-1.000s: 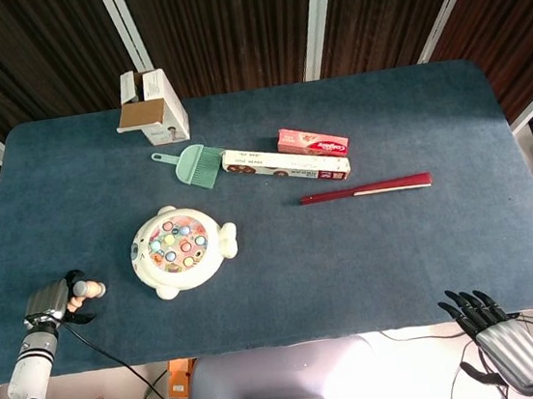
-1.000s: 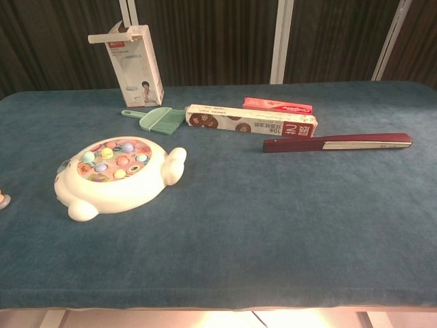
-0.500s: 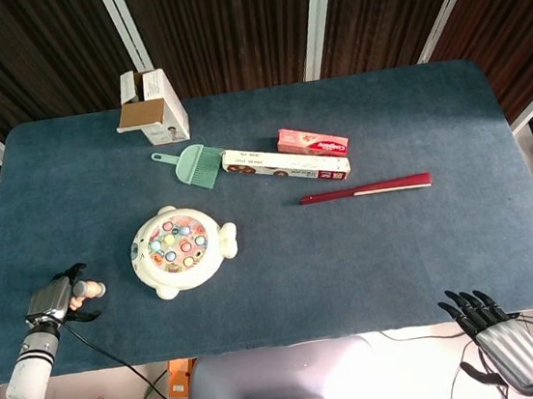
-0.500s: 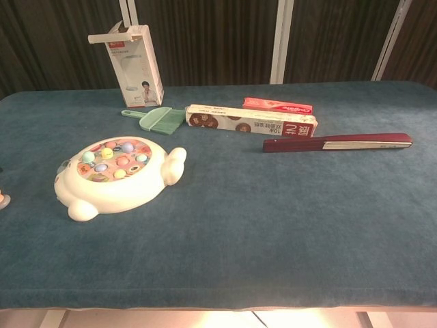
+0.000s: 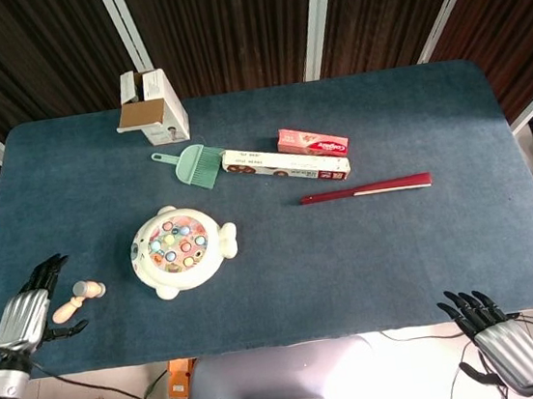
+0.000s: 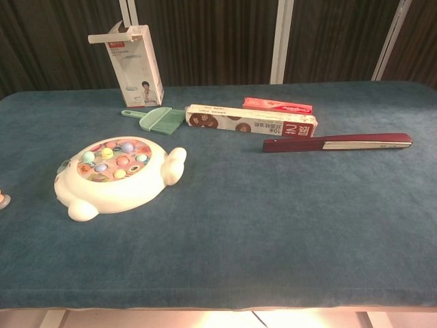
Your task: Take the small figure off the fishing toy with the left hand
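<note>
The white fish-shaped fishing toy (image 5: 181,250) (image 6: 116,176) sits left of centre on the blue table, its round tray holding several coloured knobs. A small peach figure (image 5: 76,300) lies on the cloth to the toy's left; only its edge (image 6: 3,199) shows in the chest view. My left hand (image 5: 28,313) hovers just left of the figure at the table's front-left edge, fingers spread and holding nothing. Below the table's front-right corner hangs my right hand (image 5: 500,338), fingers apart and empty.
A white carton (image 5: 151,106) stands at the back left. A green dustpan brush (image 5: 192,163), a long baking-paper box (image 5: 285,164), a pink box (image 5: 312,140) and a dark red folded fan (image 5: 365,188) lie mid-table.
My left hand has let go of the small figure, which now lies on the cloth. The hand has opened and pulled back toward the front-left edge.
</note>
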